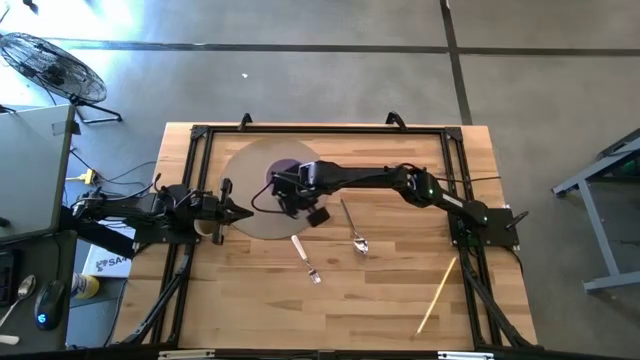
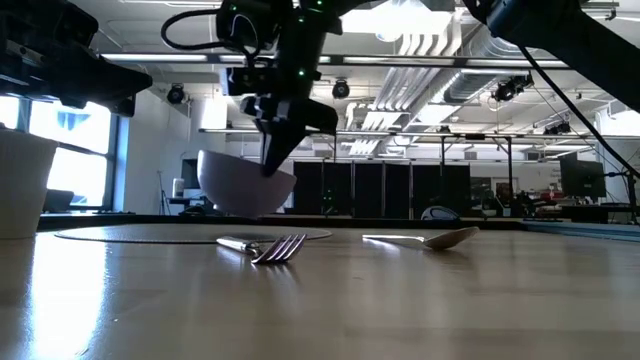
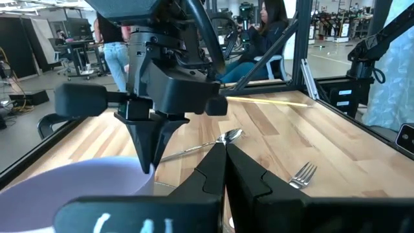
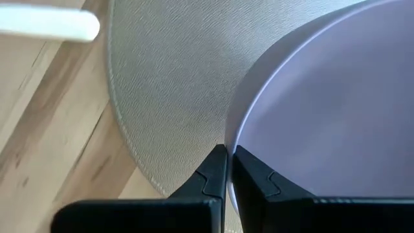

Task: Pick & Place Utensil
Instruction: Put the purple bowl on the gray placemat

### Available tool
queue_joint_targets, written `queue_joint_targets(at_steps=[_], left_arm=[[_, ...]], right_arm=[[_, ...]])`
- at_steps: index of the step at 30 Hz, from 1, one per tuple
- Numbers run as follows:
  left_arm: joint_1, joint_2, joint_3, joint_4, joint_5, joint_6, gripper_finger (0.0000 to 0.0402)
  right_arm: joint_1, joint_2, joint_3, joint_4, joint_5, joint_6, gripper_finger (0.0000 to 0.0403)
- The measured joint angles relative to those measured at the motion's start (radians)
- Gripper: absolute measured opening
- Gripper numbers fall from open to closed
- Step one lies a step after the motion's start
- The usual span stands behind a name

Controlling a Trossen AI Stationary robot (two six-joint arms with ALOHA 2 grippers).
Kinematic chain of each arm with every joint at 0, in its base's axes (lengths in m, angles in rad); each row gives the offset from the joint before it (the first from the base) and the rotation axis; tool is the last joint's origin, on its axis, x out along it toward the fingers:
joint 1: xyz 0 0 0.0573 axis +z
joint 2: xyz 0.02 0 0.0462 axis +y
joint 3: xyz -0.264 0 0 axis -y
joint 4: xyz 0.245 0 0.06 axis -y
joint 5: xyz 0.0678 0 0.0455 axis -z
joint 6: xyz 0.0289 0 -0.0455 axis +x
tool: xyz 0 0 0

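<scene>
A pale purple bowl [image 1: 283, 168] hangs over a round grey placemat [image 1: 250, 172], held by my right gripper [image 1: 290, 195], which is shut on it. In the low view the bowl [image 2: 240, 185] is tilted, clear of the mat [image 2: 130, 236]. A fork [image 1: 306, 259] and a spoon [image 1: 354, 230] lie flat on the wood toward the near edge, right of the mat. My left gripper [image 1: 238, 212] waits shut at the mat's left edge, touching nothing; in its wrist view its fingertips [image 3: 225, 150] point at the spoon [image 3: 207, 144]. My right gripper [image 4: 229, 154] pinches the bowl's rim [image 4: 234, 126], one finger inside the bowl and one outside. The fingers [image 2: 272, 160] come from above, pointing down. The bowl hangs tilted below them, lifted clear of the placemat [image 4: 168, 84].
A pale wooden chopstick [image 1: 437, 294] lies near the table's near-right corner. A white cup [image 1: 205, 229] stands beside my left gripper and shows at the low view's left [image 2: 20, 185]. A black frame [image 1: 300, 129] edges the work area. People sit in the room beyond.
</scene>
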Motion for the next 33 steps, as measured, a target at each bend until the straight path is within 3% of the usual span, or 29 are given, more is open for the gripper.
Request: queue_joint_targets(at_steps=[16,23,33], left_arm=[[0.000,0.000,0.000,0.000,0.000,0.000,0.0000],[0.000,0.000,0.000,0.000,0.000,0.000,0.0000],[0.000,0.000,0.000,0.000,0.000,0.000,0.0000]], right_arm=[[0.000,0.028,-0.016,0.083,-0.036,0.041,0.0012],[0.000,0.028,-0.061,0.110,0.099,0.070,0.0013],[0.003,0.027,-0.061,0.268,0.077,0.259,0.0077]])
